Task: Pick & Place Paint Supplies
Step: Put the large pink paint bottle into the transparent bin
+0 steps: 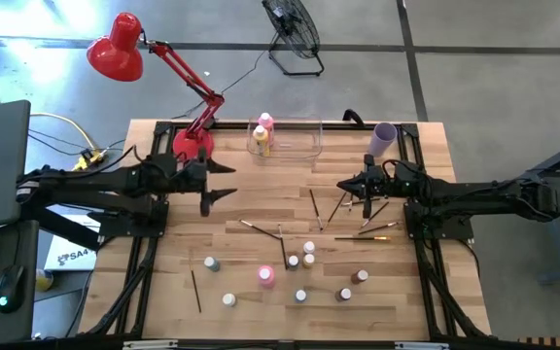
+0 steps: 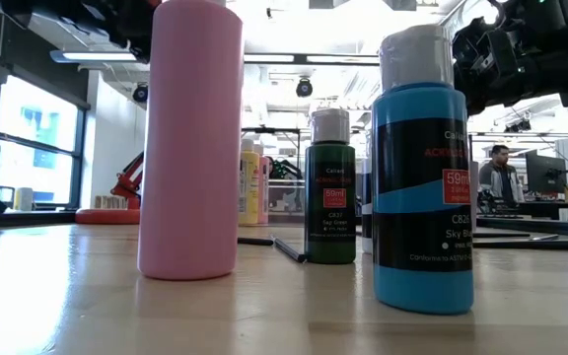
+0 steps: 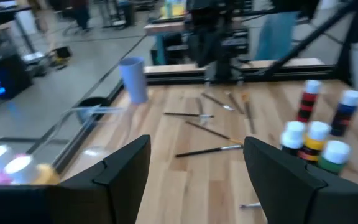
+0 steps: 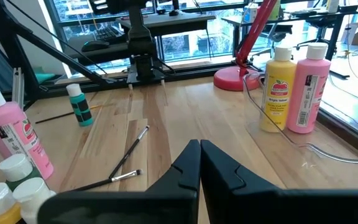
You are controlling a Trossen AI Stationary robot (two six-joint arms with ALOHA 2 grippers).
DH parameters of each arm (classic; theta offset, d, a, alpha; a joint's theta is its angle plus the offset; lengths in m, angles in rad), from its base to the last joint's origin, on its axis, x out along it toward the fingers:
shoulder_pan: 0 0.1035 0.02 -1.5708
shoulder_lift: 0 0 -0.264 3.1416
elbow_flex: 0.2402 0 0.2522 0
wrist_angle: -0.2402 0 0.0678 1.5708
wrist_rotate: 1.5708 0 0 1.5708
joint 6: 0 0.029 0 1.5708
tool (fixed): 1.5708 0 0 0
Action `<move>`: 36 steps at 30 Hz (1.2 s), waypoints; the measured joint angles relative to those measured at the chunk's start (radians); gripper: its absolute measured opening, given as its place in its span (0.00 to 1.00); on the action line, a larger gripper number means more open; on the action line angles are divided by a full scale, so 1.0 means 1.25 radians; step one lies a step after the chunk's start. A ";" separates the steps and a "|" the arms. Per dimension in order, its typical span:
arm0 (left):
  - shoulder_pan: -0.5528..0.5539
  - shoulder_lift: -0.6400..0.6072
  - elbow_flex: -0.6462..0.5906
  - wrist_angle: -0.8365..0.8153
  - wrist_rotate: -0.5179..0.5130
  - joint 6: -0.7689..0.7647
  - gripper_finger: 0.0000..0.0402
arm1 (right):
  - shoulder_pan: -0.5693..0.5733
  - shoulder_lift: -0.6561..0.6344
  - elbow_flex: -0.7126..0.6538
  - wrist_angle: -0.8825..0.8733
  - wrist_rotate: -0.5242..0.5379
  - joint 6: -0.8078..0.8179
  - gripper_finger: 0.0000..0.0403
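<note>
Paint supplies lie spread over the wooden table [image 1: 163, 292]. Two tall bottles, one yellow [image 1: 260, 142] and one pink [image 1: 265, 123], stand inside the clear bin [image 1: 304, 139] at the far edge, next to the red lamp's base [image 1: 191, 144]. A third pink bottle [image 1: 265, 276] stands on the near half of the table among the small white-capped bottles [image 1: 308, 250], which are scattered singly and in a tight cluster. Brushes [image 1: 315, 208] lie loose across the middle and right of the table, one [image 1: 195, 290] well apart at the near left.

The left gripper [image 1: 224, 182] hangs over the left centre of the table with its fingers [image 3: 123, 163] spread wide and nothing between them; it touches nothing. The right gripper [image 1: 343, 185] sits over the right centre, well above the group of brushes, its fingers [image 4: 188, 163] pressed together with nothing clamped; the tips touch no brush. The lilac cup [image 1: 384, 138] stands at the far right, beside the bin.

From table height, the pink bottle [image 2: 189, 138], a green bottle [image 2: 330, 192] and a blue bottle [image 2: 423, 173] stand upright close by.
</note>
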 joint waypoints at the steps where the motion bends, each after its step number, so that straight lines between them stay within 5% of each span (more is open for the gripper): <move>1: -0.007 -0.002 0.000 -0.003 0.011 0.001 0.63 | 0.000 0.000 0.000 0.000 0.000 0.000 0.01; 36: -0.019 0.018 0.000 -0.003 0.045 -0.008 0.63 | 0.000 0.000 0.000 -0.001 -0.003 0.000 0.01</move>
